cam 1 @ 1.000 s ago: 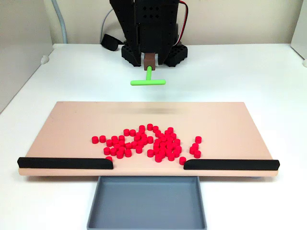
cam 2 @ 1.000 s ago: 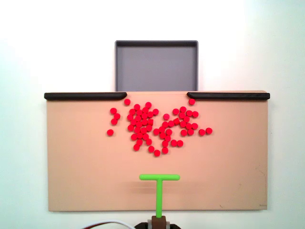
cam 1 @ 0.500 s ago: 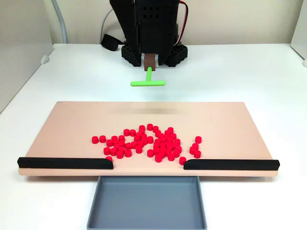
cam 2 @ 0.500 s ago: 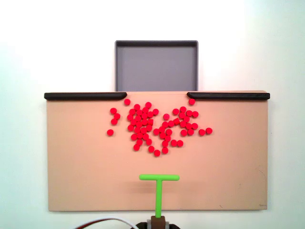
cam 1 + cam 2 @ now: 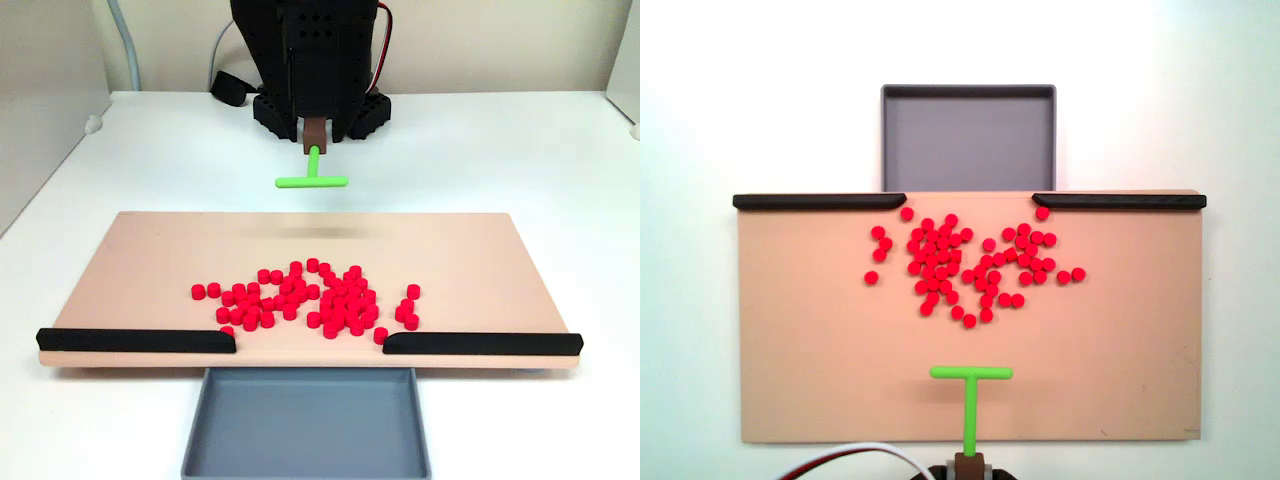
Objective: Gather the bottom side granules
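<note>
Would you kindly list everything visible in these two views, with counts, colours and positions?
Granules: dozens, bright red, scattered on the board's half nearest the tray, between and just behind the two strips.
Board: one, tan, flat on the table.
Strips: two, black, along the board's tray-side edge, with a gap between them.
Tray: one, grey, empty, beyond the gap.
Table: one, white.
T-shaped tool: one, green, crossbar towards the granules, apart from them; it looks raised above the board, judging by its shadow.
Cables: red and white, near the arm.
Gripper: one, black, holding the tool's stem through a brown piece.
</note>
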Controlling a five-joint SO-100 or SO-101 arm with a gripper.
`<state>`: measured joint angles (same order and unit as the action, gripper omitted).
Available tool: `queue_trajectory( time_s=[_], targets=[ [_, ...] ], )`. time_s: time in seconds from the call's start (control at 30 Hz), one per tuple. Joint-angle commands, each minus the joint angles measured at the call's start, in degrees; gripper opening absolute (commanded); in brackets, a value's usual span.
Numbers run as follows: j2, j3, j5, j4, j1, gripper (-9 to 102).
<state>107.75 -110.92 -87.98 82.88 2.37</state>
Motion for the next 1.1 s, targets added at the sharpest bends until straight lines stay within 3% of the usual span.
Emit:
queue_trajectory(
  time_s=[0.0, 0.4, 0.73, 1.07],
  targets=[
    [0.09, 1.23, 0.18, -0.26, -0.62, 3],
    [-1.41, 0.62, -1.49, -0.44, 0.35, 4],
    [0.7, -9.67, -1.76, -12.13, 0.18, 4],
    [-0.26, -13.89, -2.11, -17.67, 0.26, 4]
  ],
)
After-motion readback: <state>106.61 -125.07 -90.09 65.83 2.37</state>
